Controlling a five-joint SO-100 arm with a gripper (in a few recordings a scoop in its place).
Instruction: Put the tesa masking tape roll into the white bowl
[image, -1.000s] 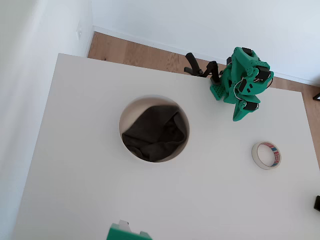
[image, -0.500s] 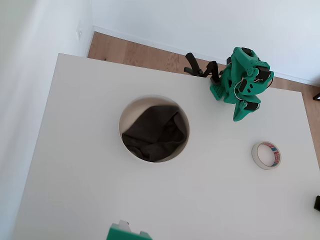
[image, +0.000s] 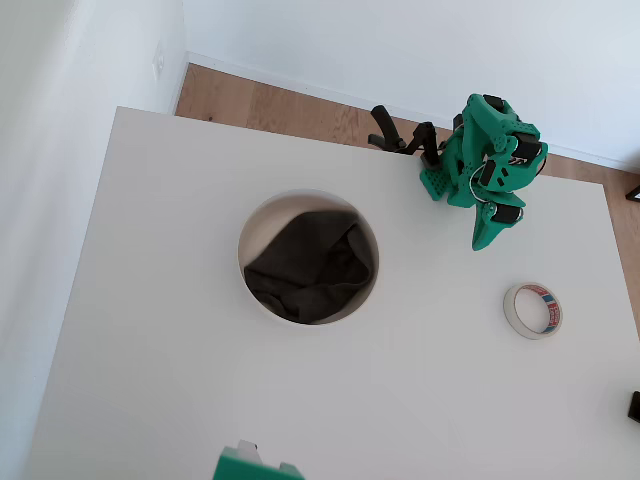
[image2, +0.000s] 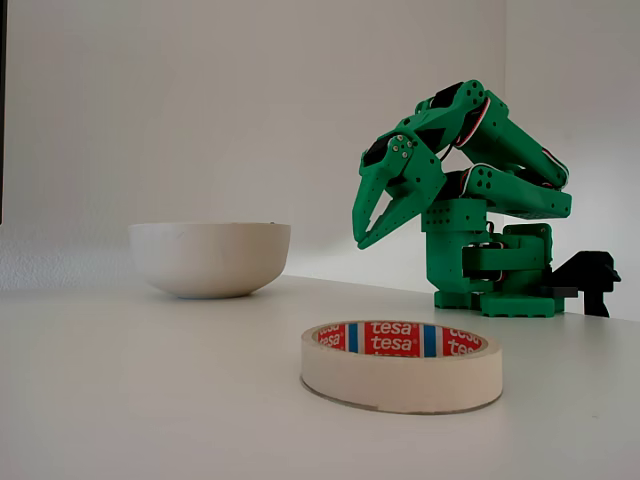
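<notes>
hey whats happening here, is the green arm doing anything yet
Not much yet. The green arm is folded up near its base at the table's far edge, its end effector empty and raised off the surface, pointing down. The tesa masking tape roll lies flat on the table, untouched. The white bowl sits apart from it, holding a dark grey cloth. Nothing has been picked up.

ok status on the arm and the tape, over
Gripper raised, holding nothing. Tesa tape roll flat on table, apart from white bowl. No obstruction between them.
</notes>
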